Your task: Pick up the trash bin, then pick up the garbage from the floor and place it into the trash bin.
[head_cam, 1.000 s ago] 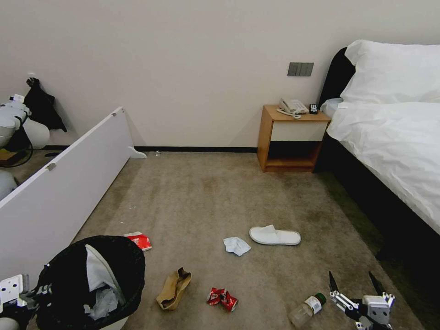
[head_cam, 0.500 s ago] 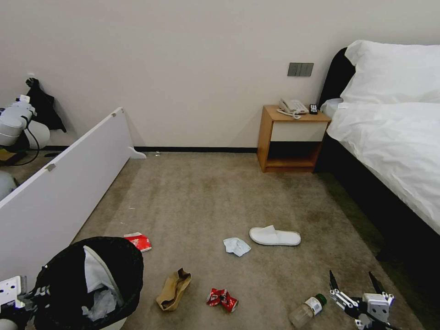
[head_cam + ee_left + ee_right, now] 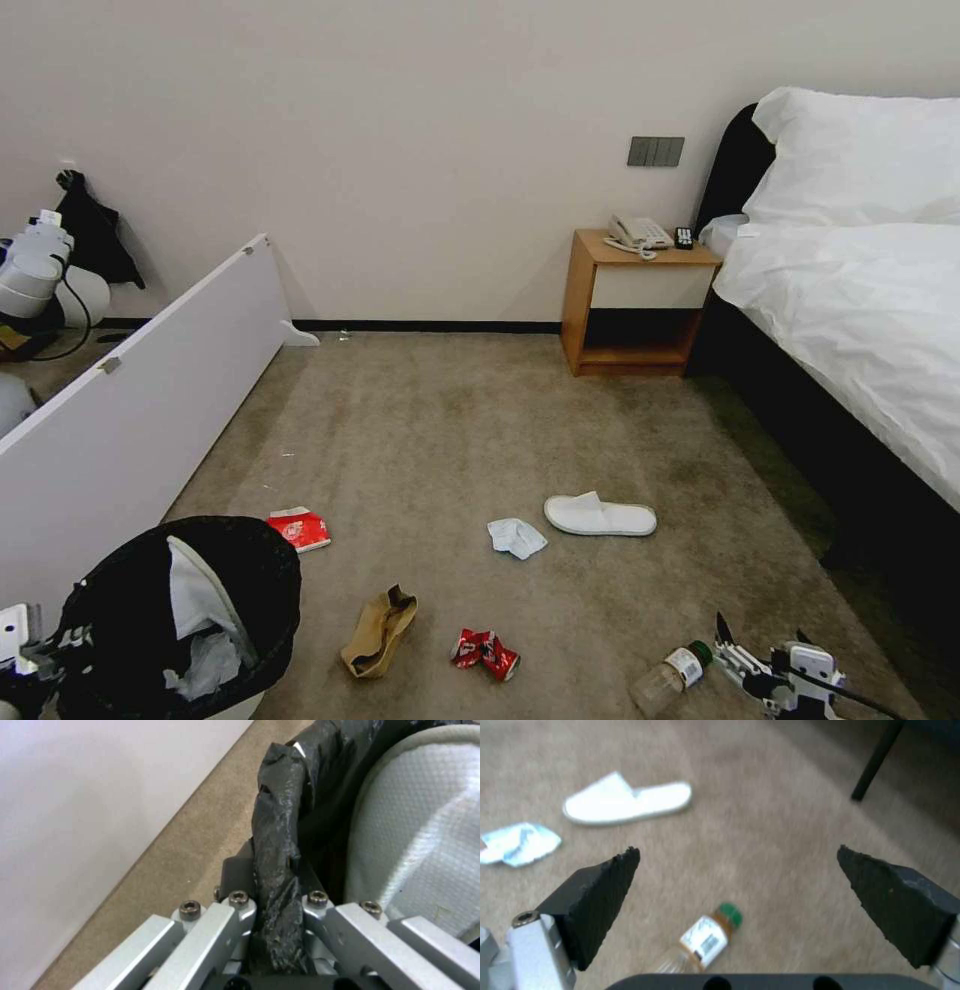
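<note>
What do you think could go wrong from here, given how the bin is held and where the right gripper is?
1. The left gripper is clamped on the bin's thin black bag at the rim; the plastic might tear or slip.
2. The bottle lies on its side on the carpet under the open right gripper; it could roll away if a finger nudges it.
3. A slipper stands up inside the bin and might block added litter.

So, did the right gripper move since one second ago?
Yes. The right gripper sank toward the frame's bottom edge, nearer the bottle, which stayed put.
</note>
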{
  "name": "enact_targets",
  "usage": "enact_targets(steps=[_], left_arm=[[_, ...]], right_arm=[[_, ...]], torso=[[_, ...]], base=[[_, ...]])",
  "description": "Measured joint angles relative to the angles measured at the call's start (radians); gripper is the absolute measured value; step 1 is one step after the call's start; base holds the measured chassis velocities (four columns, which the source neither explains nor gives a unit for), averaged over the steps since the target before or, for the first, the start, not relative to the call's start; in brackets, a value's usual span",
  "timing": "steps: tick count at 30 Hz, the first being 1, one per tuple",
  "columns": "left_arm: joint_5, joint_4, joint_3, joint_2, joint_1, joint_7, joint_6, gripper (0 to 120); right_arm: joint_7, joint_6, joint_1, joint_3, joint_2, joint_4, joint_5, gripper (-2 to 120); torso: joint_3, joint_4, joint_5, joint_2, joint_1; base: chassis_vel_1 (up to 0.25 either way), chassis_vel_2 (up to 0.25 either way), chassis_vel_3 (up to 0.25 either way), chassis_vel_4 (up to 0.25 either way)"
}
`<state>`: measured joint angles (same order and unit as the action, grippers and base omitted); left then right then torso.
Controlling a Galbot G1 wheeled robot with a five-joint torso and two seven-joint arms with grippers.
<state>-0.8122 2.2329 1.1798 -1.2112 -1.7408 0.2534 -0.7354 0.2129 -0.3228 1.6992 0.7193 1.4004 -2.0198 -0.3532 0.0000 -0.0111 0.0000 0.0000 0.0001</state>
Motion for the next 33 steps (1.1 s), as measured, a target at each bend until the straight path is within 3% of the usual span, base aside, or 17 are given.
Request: enact_targets(steps=[4,9,21,33], left_arm=[[-0.005,0.000,0.019,-0.001,-0.009,0.000,0.000,4],[-0.013,-0.005,0.046,-0.005,-0.017,0.000,0.000,4],[-0.018,0.011,0.086,-0.022,-0.044,0.001,0.000,4],[-0.018,0.026,0.099,-0.038,-0.062,0.001,0.000,4]], right_arm=[[0.019,-0.096,-0.053,-0.005,-0.015,0.047,-0.054,100],[0.060,-0.154,-0.123,-0.006,-0.023,0.125,-0.123,100],[0.092,-0.202,-0.288,-0.073,-0.012,0.332,-0.228,100],[0.121,-0.210,-0.350,-0.096,0.009,0.466,-0.269,100]], torso=[[0.000,0.0000,0.0000,0.000,0.000],[0.000,-0.0001,0.0000,0.000,0.000],[0.000,0.0000,0.0000,0.000,0.000],[0.000,-0.0001,-0.0001,0.000,0.000]], base=[[0.000,0.000,0.000,0.000],[0.000,0.000,0.000,0.000],[0.000,0.000,0.000,0.000],[0.000,0.000,0.000,0.000]])
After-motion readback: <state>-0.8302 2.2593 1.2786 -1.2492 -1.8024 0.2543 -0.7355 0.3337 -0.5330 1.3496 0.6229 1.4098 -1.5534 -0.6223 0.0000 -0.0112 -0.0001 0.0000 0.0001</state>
